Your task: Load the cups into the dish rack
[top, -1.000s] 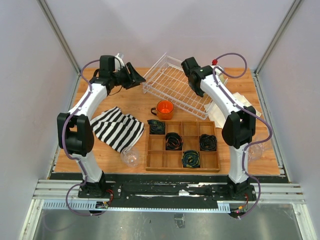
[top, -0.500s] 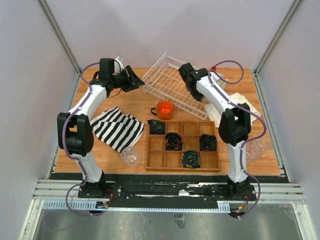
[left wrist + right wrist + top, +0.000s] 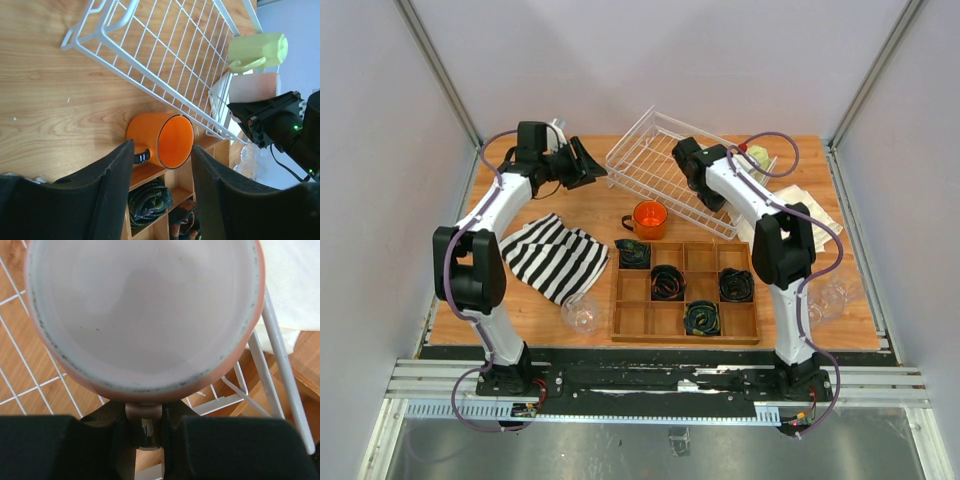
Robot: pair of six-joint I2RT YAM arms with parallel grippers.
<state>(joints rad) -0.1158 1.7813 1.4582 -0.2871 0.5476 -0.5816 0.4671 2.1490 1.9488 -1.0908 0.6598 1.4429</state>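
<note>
The white wire dish rack (image 3: pixel 655 165) (image 3: pixel 165 55) (image 3: pixel 281 352) stands at the back of the table. Over its right part my right gripper (image 3: pixel 700 180) (image 3: pixel 144 424) is shut on the handle of the white-pink mug (image 3: pixel 145 305) (image 3: pixel 252 87); in the top view the arm hides the mug. A pale yellow-green mug (image 3: pixel 757 153) (image 3: pixel 257 50) lies at the rack's far right end. The orange mug (image 3: pixel 650 218) (image 3: pixel 162 137) stands upright between rack and wooden tray. My left gripper (image 3: pixel 588 163) (image 3: pixel 162 150) hovers open left of the rack, holding nothing. Clear tumblers (image 3: pixel 582 315) (image 3: pixel 830 298) sit nearer the front.
A wooden compartment tray (image 3: pixel 685 312) with rolled dark patterned cloths sits front centre. A black-and-white striped cloth (image 3: pixel 555 255) lies at the left, and a white cloth (image 3: pixel 800 205) (image 3: pixel 292 280) lies right of the rack.
My right arm has come down over the rack with the white-pink mug, uncovering the yellow-green mug. The left gripper has drifted slightly down.
</note>
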